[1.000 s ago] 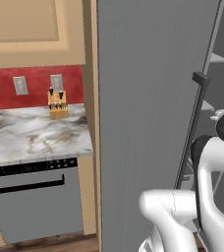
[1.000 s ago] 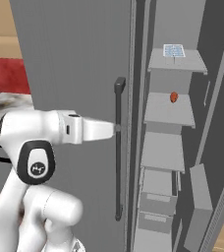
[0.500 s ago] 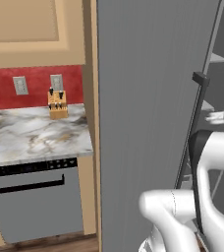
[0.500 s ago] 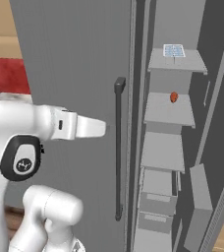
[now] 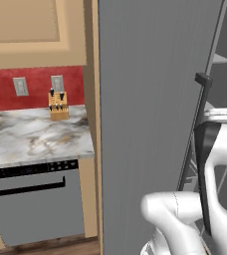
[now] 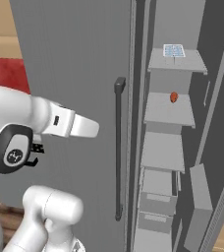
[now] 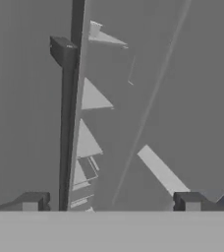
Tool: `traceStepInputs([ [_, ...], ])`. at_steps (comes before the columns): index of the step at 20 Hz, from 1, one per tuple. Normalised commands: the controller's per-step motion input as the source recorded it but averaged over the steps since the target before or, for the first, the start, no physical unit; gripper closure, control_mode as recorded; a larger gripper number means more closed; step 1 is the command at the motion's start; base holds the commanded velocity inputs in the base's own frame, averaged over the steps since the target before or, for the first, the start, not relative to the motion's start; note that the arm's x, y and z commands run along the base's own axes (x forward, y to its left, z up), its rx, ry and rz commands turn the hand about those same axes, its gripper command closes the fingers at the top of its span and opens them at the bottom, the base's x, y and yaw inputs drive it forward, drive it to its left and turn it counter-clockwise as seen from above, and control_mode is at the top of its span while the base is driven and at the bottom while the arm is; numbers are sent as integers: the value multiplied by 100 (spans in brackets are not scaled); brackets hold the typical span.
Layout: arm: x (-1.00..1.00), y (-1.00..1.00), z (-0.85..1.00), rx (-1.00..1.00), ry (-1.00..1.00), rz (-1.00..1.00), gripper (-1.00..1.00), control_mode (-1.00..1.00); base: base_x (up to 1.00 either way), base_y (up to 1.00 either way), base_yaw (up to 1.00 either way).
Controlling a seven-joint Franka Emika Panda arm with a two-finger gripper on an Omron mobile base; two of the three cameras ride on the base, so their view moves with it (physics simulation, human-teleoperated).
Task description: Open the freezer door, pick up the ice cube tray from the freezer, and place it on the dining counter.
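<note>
Hand view: the gripper (image 7: 111, 204) stands fully spread and holds nothing; its two dark tips rise at the bottom edge, and the black handle (image 7: 67, 123) runs upright above the left tip, with pale shelves (image 7: 92, 96) visible past the door edge. The gripper is close to the handle but apart from it.

Right base view: the freezer door (image 6: 74, 74) stands wide open. The tray (image 6: 174, 50) lies flat on the top shelf (image 6: 178, 63) of the freezer (image 6: 180, 147), high and far from the arm (image 6: 50, 120). A small red item (image 6: 174, 97) sits on the shelf below.

Risks:
- The gap between door and freezer looks wide. Reaching in now could still drive the arm against the door edge or the handle (image 6: 118, 147).
- The tray sits high and deep; a long reach may clip the shelf front or push the tray further back.
- A shallow grip on a flat tray could let it tip on the way out.

View differences:
- Left base view shows the door face (image 5: 150, 99), the knife block (image 5: 58, 105) on the worktop (image 5: 36, 134) and the dishwasher (image 5: 33, 206) at left.
- Right base view shows the tray and the shelf stack.
- Hand view shows the jaw spread.
</note>
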Motion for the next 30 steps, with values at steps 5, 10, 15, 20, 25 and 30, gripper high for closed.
traceStepInputs([
  [5,0,30,0,18,1,7,-100,-100,0,0,0],
  [10,-4,35,0,13,6,12,-100,-100,0,0,0],
  [15,-10,26,0,13,7,14,-100,-100,0,0,0],
  [20,-12,17,0,11,7,15,-100,-100,0,0,0],
  [25,-8,17,-2,6,4,11,-100,-100,0,0,0],
  [30,0,25,-19,1,0,7,-100,-100,0,0,0],
])
